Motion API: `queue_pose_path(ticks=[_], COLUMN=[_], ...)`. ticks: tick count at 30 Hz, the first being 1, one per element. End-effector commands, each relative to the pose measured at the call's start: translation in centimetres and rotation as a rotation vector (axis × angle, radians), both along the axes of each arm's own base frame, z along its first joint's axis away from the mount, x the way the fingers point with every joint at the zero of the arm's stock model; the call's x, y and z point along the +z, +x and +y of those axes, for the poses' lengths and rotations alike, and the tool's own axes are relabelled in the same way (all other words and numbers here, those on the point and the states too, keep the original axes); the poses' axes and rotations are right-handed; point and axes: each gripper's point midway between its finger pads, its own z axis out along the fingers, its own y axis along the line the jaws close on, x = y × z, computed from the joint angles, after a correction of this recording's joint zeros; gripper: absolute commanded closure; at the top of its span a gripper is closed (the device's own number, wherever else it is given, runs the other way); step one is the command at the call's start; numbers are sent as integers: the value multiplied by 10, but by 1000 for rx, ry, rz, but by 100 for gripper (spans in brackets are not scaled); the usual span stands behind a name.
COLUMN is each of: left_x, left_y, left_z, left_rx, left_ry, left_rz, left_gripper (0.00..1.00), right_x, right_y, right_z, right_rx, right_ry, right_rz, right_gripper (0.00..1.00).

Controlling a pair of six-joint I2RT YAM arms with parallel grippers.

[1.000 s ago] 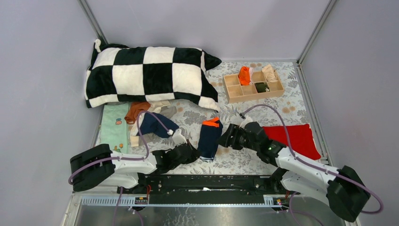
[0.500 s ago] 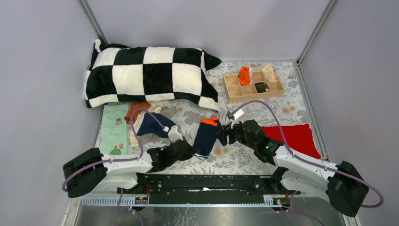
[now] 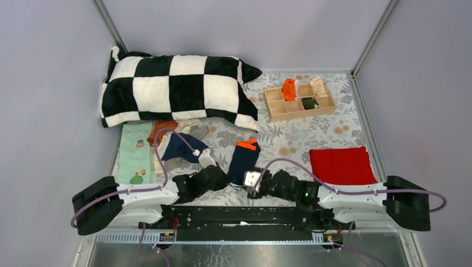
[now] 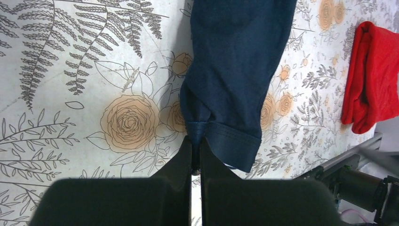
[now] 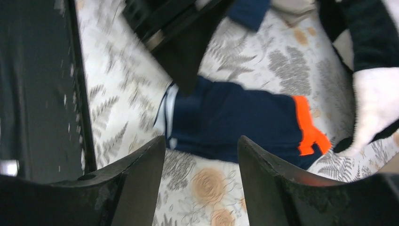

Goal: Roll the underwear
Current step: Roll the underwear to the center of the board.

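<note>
While my left tool [image 4: 195, 145] is pinched closed on the near hem of the navy underwear [image 3: 245, 160], my right tool [image 5: 201, 141] hangs open just above that same end. It lies lengthwise on the floral counter [image 3: 300, 133], with its orange trim [image 3: 249, 144] at the far end.

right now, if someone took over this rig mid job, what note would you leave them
Left gripper: shut, pinching the near hem corner of the navy underwear.
Right gripper: open above that same near end, holding nothing.
The navy underwear lies mid-table as a long folded strip, orange trim at the far end, not rolled yet.
Done: the wooden box at far right holds an orange piece and a few others.
Left: roll the navy one, then work through the pile of underwear in front of the pillow.
</note>
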Motion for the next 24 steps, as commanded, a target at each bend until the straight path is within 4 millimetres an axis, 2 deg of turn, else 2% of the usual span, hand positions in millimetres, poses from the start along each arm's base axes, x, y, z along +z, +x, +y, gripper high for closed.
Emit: queue_pose_path(ticks=[1,6,14,19,24], left_x=[-5,-9,-16,-15,-14], left_y=[-4,-8,-12,-13,-13], left_z=[12,19,22,21,20], left_rx=[2,-1,0,2,-4], left_ry=[26,35,42,22,21], left_rz=[7,15,36,39,38], left_gripper=[100,100,100,100,100], right_x=[-13,-38,-51,-72,-81], right_y=[-10,-22,-30,-34,-38], right_z=[0,2,14,18,23], right_rx=[82,220,398,514,594], right_ry=[-51,-197,-302,-424,-471], right_rz=[-239,-364,-558,-616,-668], right_gripper=[35,33,26,27,27])
